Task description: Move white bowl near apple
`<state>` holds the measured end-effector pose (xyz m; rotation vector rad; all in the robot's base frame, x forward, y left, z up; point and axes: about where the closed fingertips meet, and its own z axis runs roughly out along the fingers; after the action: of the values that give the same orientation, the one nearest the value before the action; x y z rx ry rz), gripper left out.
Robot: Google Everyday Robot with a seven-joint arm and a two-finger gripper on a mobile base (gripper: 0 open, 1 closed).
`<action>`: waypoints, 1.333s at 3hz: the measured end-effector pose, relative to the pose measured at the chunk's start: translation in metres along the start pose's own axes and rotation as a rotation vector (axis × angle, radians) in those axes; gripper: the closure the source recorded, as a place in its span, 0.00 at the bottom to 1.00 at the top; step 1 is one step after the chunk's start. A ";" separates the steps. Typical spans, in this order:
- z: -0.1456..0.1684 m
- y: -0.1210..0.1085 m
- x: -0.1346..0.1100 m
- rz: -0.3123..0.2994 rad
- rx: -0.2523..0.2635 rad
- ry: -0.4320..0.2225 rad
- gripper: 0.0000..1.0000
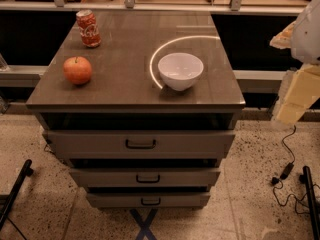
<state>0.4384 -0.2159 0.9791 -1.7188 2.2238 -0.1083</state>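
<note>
The white bowl [180, 70] sits upright on the worktop [125, 44], on its right half and close to the front edge. Everything else is easiest placed from that bowl. The apple [77, 70] lies well apart to the bowl's left, about level with it and near the worktop's left edge. A red soda can [88, 28] stands farther back and to the left of the bowl, behind the apple. The claw [296, 96] hangs off to the bowl's right, clear of the worktop and touching nothing. It is cut off by the edge of the view, but it is fully open; it looks to be empty.

The bowl looks like glazed ceramic or hard plastic: stiff, smooth, probably slippery, and liable to chip if knocked or dropped. It looks light enough for one claw. Its narrow base means a push low on the side could tip or spin it. The best hold, I'd say, is the rim, pinched over the wall on the side nearest the claw, then lifted or slid leftward towards the apple.
</note>
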 end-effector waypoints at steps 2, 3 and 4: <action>0.010 -0.007 -0.013 -0.012 0.010 -0.019 0.00; 0.039 -0.019 -0.037 -0.031 0.014 -0.043 0.00; 0.097 -0.035 -0.079 -0.089 -0.016 -0.070 0.00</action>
<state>0.5175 -0.1370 0.9134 -1.8017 2.1047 -0.0507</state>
